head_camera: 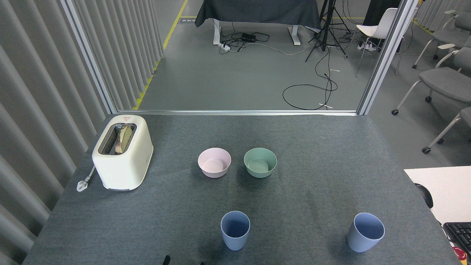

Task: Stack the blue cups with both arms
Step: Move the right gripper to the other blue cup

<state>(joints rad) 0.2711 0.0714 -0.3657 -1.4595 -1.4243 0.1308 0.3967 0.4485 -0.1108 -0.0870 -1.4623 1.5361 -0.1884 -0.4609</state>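
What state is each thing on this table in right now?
Left blue cup: upright, empty, standing alone.
Right blue cup: upright, empty, not stacked.
Pink bowl: upright, empty.
Green bowl: upright, empty.
Toaster: bread in one slot, plug lying loose on the table.

Even, diffuse overhead light; soft faint shadows under cups; sharp focus; no glare

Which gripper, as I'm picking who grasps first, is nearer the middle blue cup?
Left, probably: the left gripper peeks in bottom-left of the cup; right gripper is out of view.
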